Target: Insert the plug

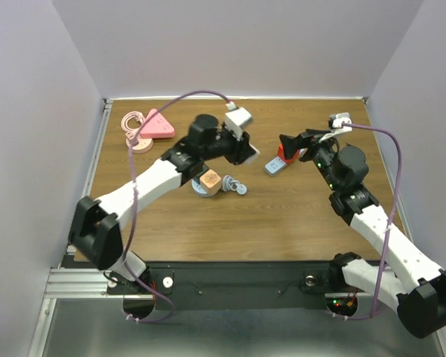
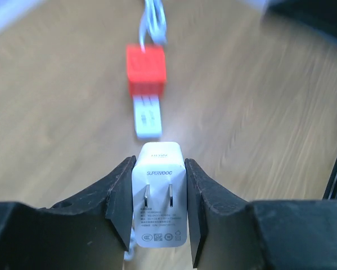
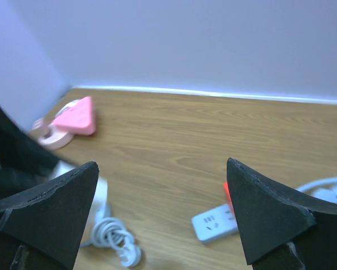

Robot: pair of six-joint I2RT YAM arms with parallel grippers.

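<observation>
Walls close the table [image 1: 297,216] on three sides: the back edge runs along the rear wall, and the left and right edges sit against the side walls. Only the near edge, where the arm bases are bolted, is free. A pink triangle [image 1: 154,125] lies close to the back left corner. A wooden cube [image 1: 209,181] on a grey base sits near the middle, with a coiled cable [image 1: 234,186] just beside it. The widest stretch of open wood shows in front of these, toward the near edge, and along the back of the table between the two arms.

The left gripper [image 2: 160,164] hangs over the middle of the table. Its fingers [image 2: 120,191] are partly closed and clamp the white plug [image 2: 160,197] by its two sides, prongs facing the camera. Ahead of the plug, across a short strip of bare wood, lies the power strip [image 2: 148,115], white with a red block [image 2: 146,70] at its far end; plug and strip are apart.

The right gripper [image 3: 162,164] is spread wide, its fingers [image 3: 50,208] holding nothing. In the top view it hovers just beside the power strip, on its right-hand side
</observation>
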